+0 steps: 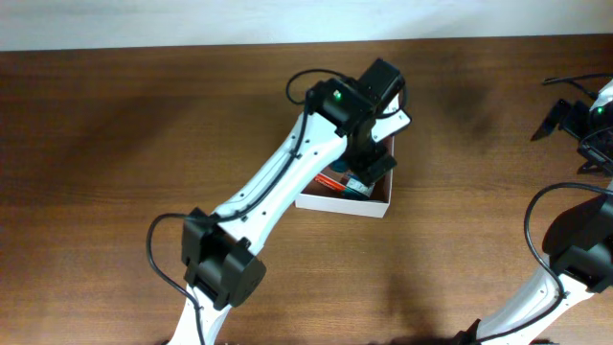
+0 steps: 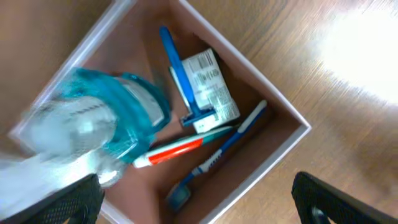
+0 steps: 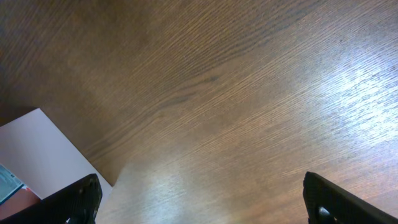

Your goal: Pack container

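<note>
The container (image 1: pixel 345 204) is a shallow white-walled box with a reddish-brown inside, at the table's middle. In the left wrist view, the container (image 2: pixel 280 98) holds a blue razor (image 2: pixel 177 68), a white labelled packet (image 2: pixel 211 87), a red-and-white toothpaste tube (image 2: pixel 180 149) and a blue toothbrush (image 2: pixel 224 146). A blurred teal see-through pack (image 2: pixel 106 124) sits at its left side, close to one finger but not gripped. My left gripper (image 2: pixel 199 208) hangs open right above the box (image 1: pixel 369 172). My right gripper (image 1: pixel 575 134) stands open at the far right over bare wood (image 3: pixel 202 199).
A white panel (image 3: pixel 37 149) with a bit of teal beside it shows at the lower left of the right wrist view. The left arm (image 1: pixel 278 187) stretches from the front edge across to the box. Brown wooden tabletop (image 1: pixel 115 144) surrounds everything.
</note>
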`<state>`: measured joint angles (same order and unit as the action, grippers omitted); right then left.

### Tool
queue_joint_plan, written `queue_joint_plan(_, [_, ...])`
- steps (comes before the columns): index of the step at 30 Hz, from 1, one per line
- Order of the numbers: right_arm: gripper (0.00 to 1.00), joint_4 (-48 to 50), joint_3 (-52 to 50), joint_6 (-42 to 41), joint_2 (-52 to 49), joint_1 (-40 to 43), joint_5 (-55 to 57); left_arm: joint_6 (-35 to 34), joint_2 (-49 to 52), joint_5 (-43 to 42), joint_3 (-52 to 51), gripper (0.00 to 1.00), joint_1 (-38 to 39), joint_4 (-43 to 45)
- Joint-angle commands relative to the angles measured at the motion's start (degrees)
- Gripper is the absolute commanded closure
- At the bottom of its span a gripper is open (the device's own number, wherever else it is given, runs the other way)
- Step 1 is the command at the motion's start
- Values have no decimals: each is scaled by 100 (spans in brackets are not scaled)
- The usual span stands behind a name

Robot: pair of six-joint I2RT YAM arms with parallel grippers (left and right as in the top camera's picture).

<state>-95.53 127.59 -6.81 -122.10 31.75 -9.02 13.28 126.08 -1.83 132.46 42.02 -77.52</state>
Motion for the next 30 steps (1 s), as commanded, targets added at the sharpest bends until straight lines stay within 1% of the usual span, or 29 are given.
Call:
queue_joint_plan(1, [1, 22, -20, 55, 9, 15, 50, -367, -31, 151, 748, 0, -76, -393])
queue_joint_plan(5, [1, 22, -20, 55, 9, 15, 50, -776, -118, 162, 1460, 1, -229, -1368])
queue_joint_plan(8, [1, 20, -20, 55, 9, 15, 50, -929, -352, 186, 1707, 1, -369, -1921])
queue_joint_plan(10, [1, 20, -20, 55, 9, 15, 50, -1139, -645, 157, 1676, 1, -470, -1919])
queue_joint_plan(16, [1, 20, -20, 55, 9, 15, 50, -1207, -1762, 160, 1672, 1, -610, -1919])
queue_joint_plan(19, [1, 20, -20, 55, 9, 15, 50, -1499, -2380, 129, 1589, 0, -601, -1919])
queue_joint_plan(22, [1, 22, -20, 55, 9, 15, 50, -1700, -3034, -120, 1305, 1, -527, -1919])
queue_joint_plan(26, [1, 22, -20, 55, 9, 15, 50, -1718, -3832, -146, 826, 1, -457, -1919])
queue_joint_plan(30, [1, 22, -20, 55, 9, 15, 50, -1716, -4310, -144, 621, 1, -457, -1917])
